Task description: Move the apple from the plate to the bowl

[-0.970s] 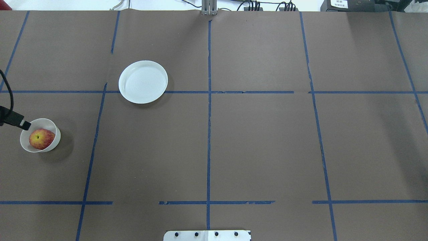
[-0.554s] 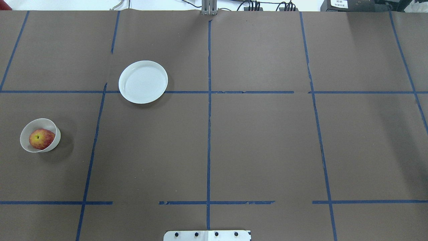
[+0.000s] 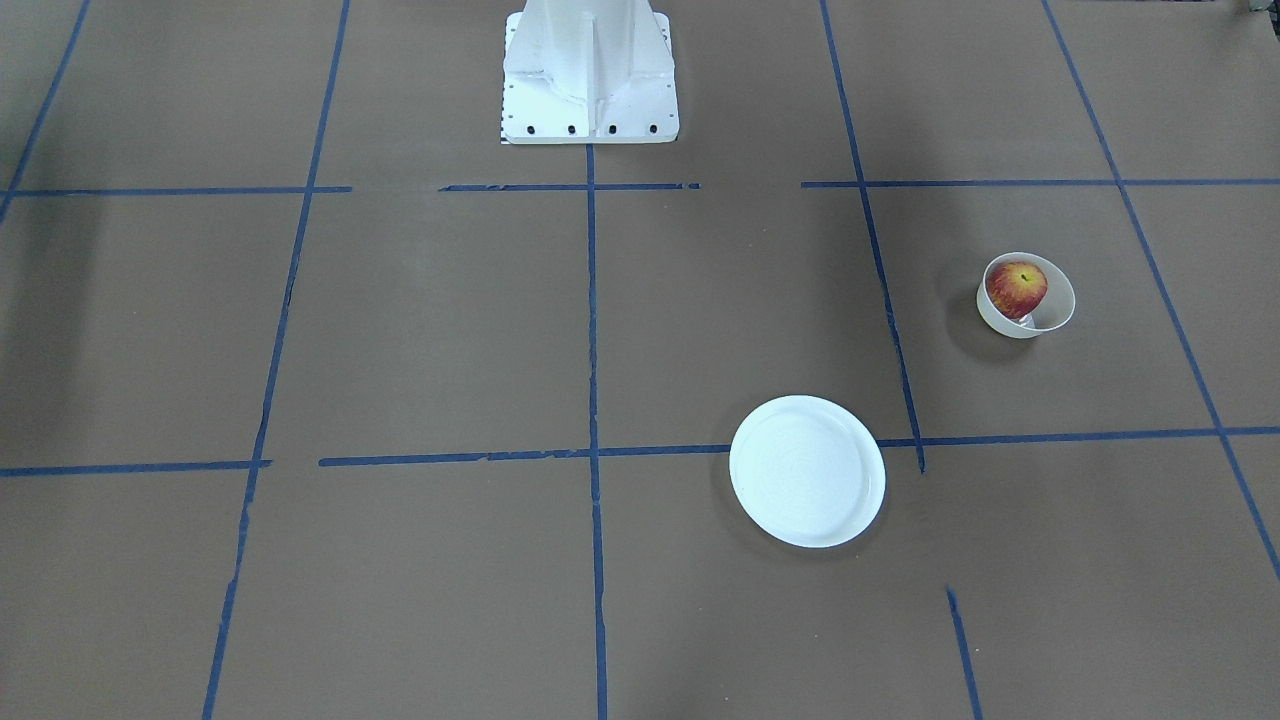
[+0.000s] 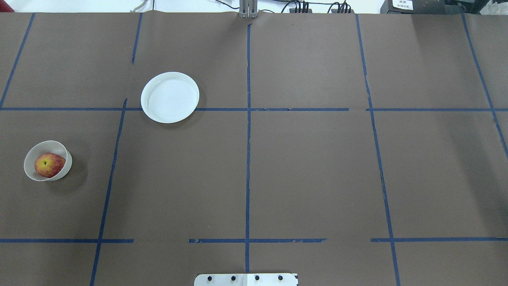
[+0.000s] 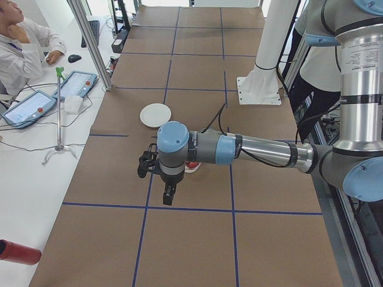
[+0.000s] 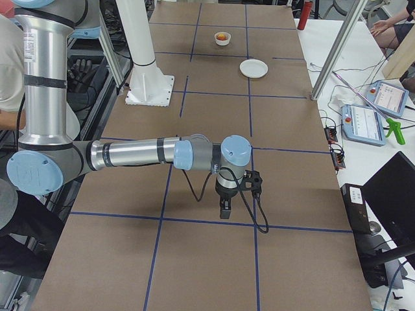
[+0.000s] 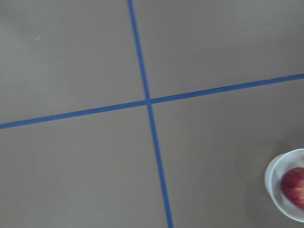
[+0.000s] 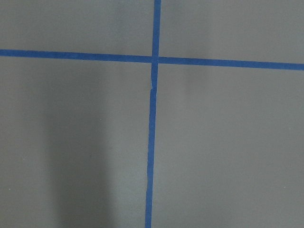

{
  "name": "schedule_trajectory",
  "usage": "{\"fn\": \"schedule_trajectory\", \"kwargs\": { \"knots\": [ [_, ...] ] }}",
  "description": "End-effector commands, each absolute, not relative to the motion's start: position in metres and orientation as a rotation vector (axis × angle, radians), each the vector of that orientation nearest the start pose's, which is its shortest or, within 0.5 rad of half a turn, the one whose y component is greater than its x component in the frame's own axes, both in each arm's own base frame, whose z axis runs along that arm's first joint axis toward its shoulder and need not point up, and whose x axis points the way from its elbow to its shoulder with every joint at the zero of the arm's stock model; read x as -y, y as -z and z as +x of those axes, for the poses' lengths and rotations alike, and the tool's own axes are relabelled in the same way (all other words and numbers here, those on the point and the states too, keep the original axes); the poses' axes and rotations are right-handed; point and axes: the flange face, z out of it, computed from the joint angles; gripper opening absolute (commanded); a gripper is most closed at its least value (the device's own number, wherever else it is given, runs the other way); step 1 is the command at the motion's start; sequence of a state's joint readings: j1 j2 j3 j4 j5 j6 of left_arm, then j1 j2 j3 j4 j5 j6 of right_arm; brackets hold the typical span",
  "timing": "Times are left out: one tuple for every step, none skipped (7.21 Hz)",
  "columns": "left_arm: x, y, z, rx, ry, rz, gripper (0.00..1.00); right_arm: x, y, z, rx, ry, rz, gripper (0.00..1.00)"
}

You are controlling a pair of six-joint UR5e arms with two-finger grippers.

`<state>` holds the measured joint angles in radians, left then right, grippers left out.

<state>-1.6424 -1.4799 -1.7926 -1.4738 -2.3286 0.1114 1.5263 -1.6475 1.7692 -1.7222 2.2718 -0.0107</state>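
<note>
The red-and-yellow apple (image 4: 49,165) lies inside the small off-white bowl (image 4: 39,145) at the table's left. Both also show in the front-facing view, apple (image 3: 1016,288) in bowl (image 3: 1052,314), and at the left wrist view's edge (image 7: 295,186). The flat white plate (image 4: 170,97) is empty, farther back and to the right of the bowl. My left gripper (image 5: 169,195) hangs above the table near the bowl, seen only in the left side view. My right gripper (image 6: 224,210) hangs over bare table, seen only in the right side view. I cannot tell whether either is open or shut.
The robot's white base (image 3: 590,70) stands at the table's near middle. Blue tape lines cross the brown table cover. An operator (image 5: 21,48), tablets (image 5: 75,85) and a stand sit on a side table beyond the back edge. A red cylinder (image 5: 18,251) lies there too.
One second ago my left gripper showed at the overhead view's left edge, right by the bowl. It has since moved out of that view. Apple, bowl and plate have not moved.
</note>
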Motion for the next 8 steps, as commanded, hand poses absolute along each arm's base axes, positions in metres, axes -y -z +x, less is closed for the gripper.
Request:
{"fn": "schedule_trajectory", "kwargs": {
  "knots": [
    [0.440, -0.625, -0.102, -0.758, -0.012, 0.007, 1.00, 0.457, -0.617, 0.049, 0.700, 0.043, -0.038, 1.00],
    [0.439, -0.631, -0.102, -0.760, -0.030, 0.006, 1.00, 0.457, -0.617, 0.049, 0.700, 0.044, -0.039, 1.00],
    [0.444, -0.627, -0.103, -0.763, -0.032, 0.013, 1.00, 0.457, -0.617, 0.049, 0.700, 0.043, -0.040, 1.00],
    [0.444, -0.626, -0.102, -0.767, -0.033, 0.017, 1.00, 0.457, -0.617, 0.049, 0.700, 0.043, -0.040, 1.00],
    [0.442, -0.629, -0.102, -0.769, -0.032, 0.012, 1.00, 0.457, -0.618, 0.049, 0.700, 0.044, -0.041, 1.00],
    [0.438, -0.634, -0.101, -0.772, -0.029, 0.000, 1.00, 0.457, -0.618, 0.049, 0.700, 0.042, -0.041, 1.00],
    [0.438, -0.641, -0.101, -0.775, -0.043, -0.006, 1.00, 0.457, -0.618, 0.049, 0.700, 0.042, -0.041, 1.00],
    [0.436, -0.643, -0.105, -0.776, -0.035, -0.008, 1.00, 0.457, -0.618, 0.049, 0.700, 0.042, -0.041, 1.00]
  ]
}}
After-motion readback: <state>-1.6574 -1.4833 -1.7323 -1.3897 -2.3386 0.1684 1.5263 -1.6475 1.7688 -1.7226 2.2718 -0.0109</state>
